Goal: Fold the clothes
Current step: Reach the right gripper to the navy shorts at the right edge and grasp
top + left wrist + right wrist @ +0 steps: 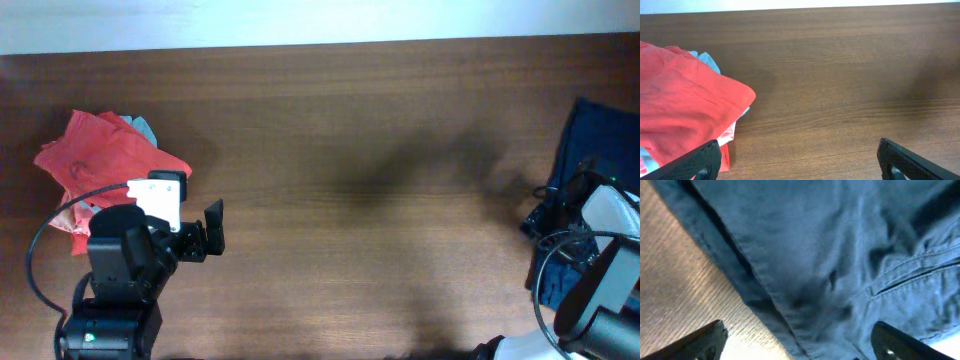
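The dark navy garment (pixel 603 140) lies wrinkled at the table's right edge, partly under my right arm. In the right wrist view it (pixel 840 255) fills most of the frame, with a hem and a seam showing. My right gripper (pixel 800 347) is open, its fingers spread over the garment's hemmed edge and holding nothing; in the overhead view it (pixel 546 212) sits at the garment's left border. My left gripper (pixel 800 165) is open and empty over bare wood, just right of the red pile; it also shows in the overhead view (pixel 207 230).
A pile of red-coral and light-blue garments (pixel 100 160) lies at the left, close to my left gripper; it also shows in the left wrist view (pixel 680 110). The brown wooden table (pixel 380 180) spans the middle. A white wall strip runs along the far edge.
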